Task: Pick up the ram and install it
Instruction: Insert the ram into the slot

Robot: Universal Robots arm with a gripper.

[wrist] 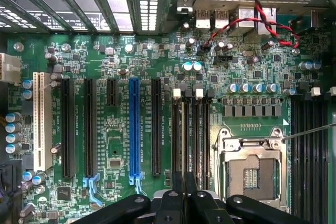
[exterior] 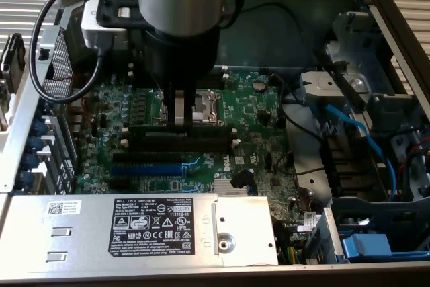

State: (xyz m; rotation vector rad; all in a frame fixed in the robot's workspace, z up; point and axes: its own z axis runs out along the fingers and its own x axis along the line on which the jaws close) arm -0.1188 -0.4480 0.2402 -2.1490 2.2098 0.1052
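Above the open computer case (exterior: 376,5), in the exterior view, the arm stands straight down and its tool (exterior: 181,115) hangs close over the green motherboard (exterior: 262,105). Just under the tool lies the bank of long black slots (exterior: 201,142). They run across from the exterior view's left to its right. The blue slot (exterior: 148,168) lies parallel to them on the nearer side. The shiny metal processor socket (exterior: 205,101) is on the farther side, partly behind the tool. From this side I cannot separate the ram from the dark slots beneath it.

In the wrist view the tool (wrist: 185,184) is clenched almost fully on a thin dark edge. I judge this edge to be the ram (wrist: 185,176), seen from its narrow side. So the ram is not beside the tool but inside its grip, directly over the black slots (wrist: 177,129). Its long axis seems to run the same way as these slots. I cannot tell which slot of the bank it is over.

The slots are hard black plastic channels, two of them with white clips at the far end. The board around them is crowded with small round capacitors and flat chips. The ram looks flat, stiff and very thin, so I think it would sit in the slot only if it is straight, not tilted.
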